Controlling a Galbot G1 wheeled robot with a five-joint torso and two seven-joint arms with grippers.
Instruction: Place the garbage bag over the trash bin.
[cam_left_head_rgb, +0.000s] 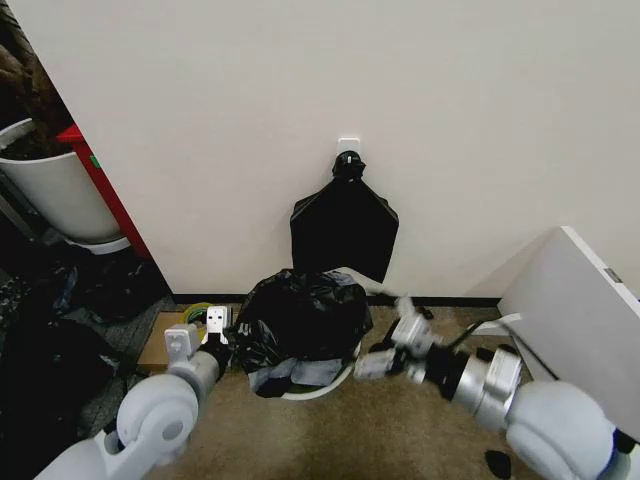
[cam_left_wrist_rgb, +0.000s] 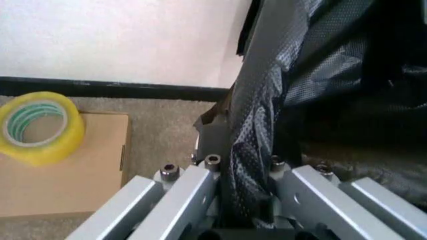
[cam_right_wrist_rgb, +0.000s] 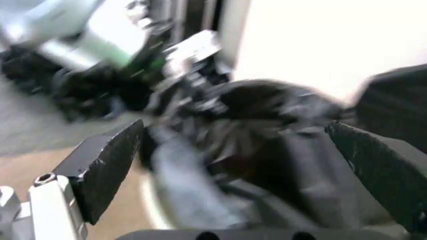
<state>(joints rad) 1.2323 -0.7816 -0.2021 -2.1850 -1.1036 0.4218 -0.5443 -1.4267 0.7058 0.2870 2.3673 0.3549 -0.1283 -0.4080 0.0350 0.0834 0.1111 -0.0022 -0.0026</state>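
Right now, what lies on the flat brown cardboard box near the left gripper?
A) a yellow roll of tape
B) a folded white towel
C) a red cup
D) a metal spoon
A: the left wrist view shows a yellow roll of tape resting on the cardboard box.

Tan carpeted floor (cam_left_head_rgb: 400, 430) meeting a black baseboard (cam_left_head_rgb: 460, 300) at the far wall. The trash bin (cam_left_head_rgb: 325, 385) stands on the carpet at centre, draped with the garbage bag (cam_left_head_rgb: 300, 320). To its left lies a flat cardboard box (cam_left_head_rgb: 158, 345); a yellow tape roll (cam_left_wrist_rgb: 40, 125) rests on that box.
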